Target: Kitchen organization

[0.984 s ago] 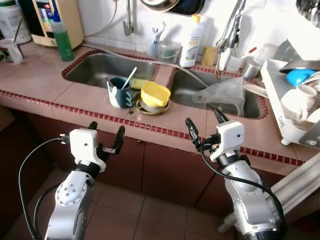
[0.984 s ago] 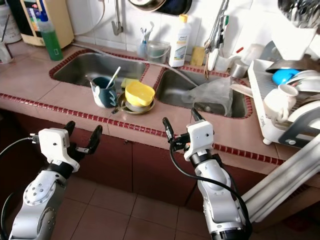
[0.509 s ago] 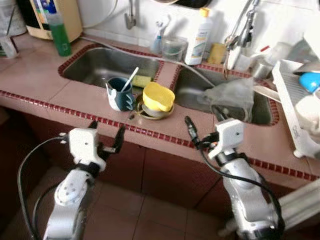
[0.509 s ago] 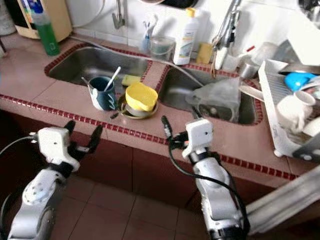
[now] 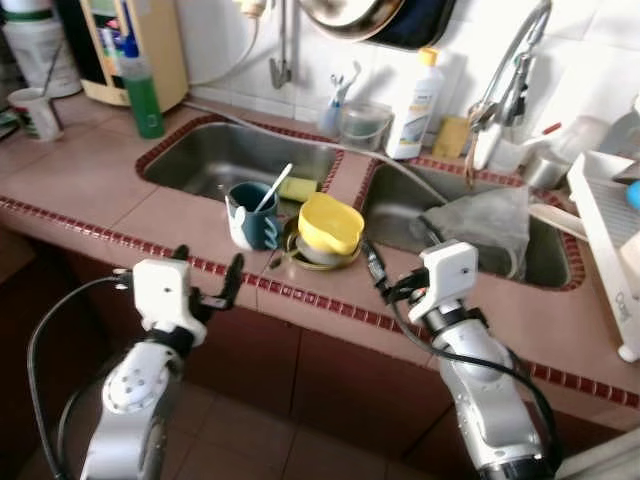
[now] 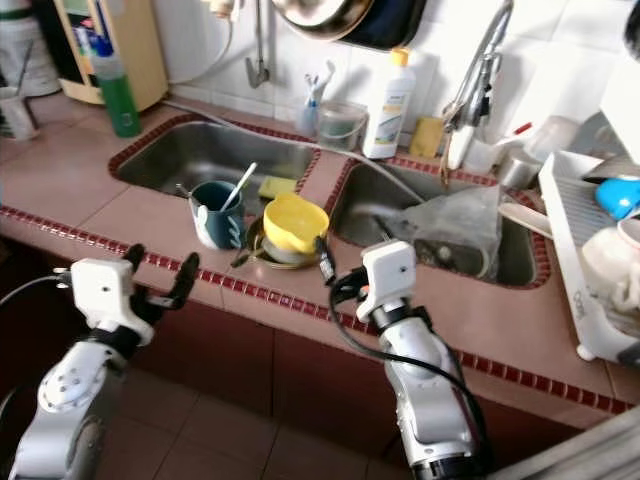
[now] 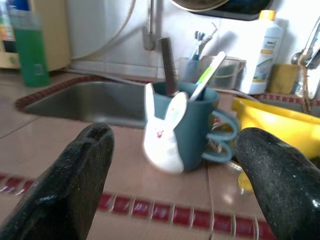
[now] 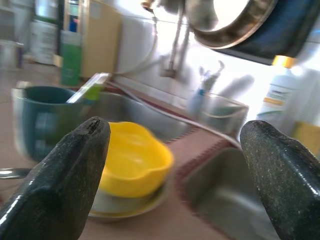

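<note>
Left gripper (image 5: 208, 278) raised, right gripper (image 5: 398, 262) raised — both spread wide

Plate (image 5: 322, 263) mostly hidden beneath yellow bowl (image 5: 330, 222). Pan (image 5: 355, 14) above the bowl cut off by frame top.

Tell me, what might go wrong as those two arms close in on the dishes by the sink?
The teal mug holds loose utensils, so a nudge from the open left end effector could tip it and spill them. The yellow bowl sits tilted on stacked dishes near the counter edge; the open right end effector might push it off or into the sink.
</note>
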You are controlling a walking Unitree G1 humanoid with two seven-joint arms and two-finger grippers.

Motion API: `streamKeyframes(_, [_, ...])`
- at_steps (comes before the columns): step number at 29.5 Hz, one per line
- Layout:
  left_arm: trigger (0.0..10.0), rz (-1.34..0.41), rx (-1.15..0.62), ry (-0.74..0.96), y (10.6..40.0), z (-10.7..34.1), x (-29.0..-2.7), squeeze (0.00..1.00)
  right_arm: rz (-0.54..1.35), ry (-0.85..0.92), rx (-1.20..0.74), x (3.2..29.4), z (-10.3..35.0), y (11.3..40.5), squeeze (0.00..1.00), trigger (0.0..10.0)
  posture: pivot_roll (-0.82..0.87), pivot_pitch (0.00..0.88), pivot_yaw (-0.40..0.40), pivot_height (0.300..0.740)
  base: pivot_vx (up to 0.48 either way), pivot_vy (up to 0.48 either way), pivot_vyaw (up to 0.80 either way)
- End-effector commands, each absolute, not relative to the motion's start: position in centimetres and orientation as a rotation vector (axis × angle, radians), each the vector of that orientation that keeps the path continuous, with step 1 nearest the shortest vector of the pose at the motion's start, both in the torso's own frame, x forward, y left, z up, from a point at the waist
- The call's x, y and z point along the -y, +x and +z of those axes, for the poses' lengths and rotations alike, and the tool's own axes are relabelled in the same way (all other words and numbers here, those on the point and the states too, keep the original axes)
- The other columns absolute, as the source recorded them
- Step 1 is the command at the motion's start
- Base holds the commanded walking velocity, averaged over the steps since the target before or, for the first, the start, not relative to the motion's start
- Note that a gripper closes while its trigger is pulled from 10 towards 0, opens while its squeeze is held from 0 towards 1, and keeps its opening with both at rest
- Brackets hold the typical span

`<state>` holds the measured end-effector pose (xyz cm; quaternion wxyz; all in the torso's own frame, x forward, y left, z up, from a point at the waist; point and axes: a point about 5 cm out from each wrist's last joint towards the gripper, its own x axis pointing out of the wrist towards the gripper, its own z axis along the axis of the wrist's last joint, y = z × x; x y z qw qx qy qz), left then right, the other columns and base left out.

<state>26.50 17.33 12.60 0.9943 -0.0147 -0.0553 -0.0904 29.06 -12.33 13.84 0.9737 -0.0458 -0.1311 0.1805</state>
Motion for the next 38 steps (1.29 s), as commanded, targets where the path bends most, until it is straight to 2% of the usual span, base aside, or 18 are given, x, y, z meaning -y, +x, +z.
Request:
streamKeyframes(1, [10.0, -0.221, 0.119, -0.040, 26.6, 12.9, -16.2, 0.00, 0.334, -0.103, 0.278, 13.3, 14.3, 29.1, 0.00, 10.0, 0.00, 0.013, -0.045, 0.740, 0.292, 0.000, 0.00])
streamKeyframes(20, [10.0, -0.276, 0.074, -0.082, 27.3, 12.6, -15.0, 0.00, 0.342, -0.108, 0.282, 13.2, 14.5, 29.2, 0.00, 10.0, -0.01, 0.035, -0.047, 0.740, 0.043, 0.000, 0.00])
streamKeyframes(31, [10.0, -0.277, 0.073, -0.126, 29.1, 13.3, -14.3, 0.00, 0.351, -0.111, 0.294, 13.1, 14.9, 29.1, 0.00, 10.0, -0.03, 0.039, -0.037, 0.740, 0.000, 0.000, 0.00])
streamKeyframes(38, [10.0, -0.277, 0.066, -0.147, 29.4, 13.4, -14.0, 0.00, 0.541, -0.148, 0.270, 11.4, 14.5, 27.2, 0.00, 10.0, -0.05, 0.043, -0.033, 0.740, 0.000, 0.000, 0.00])
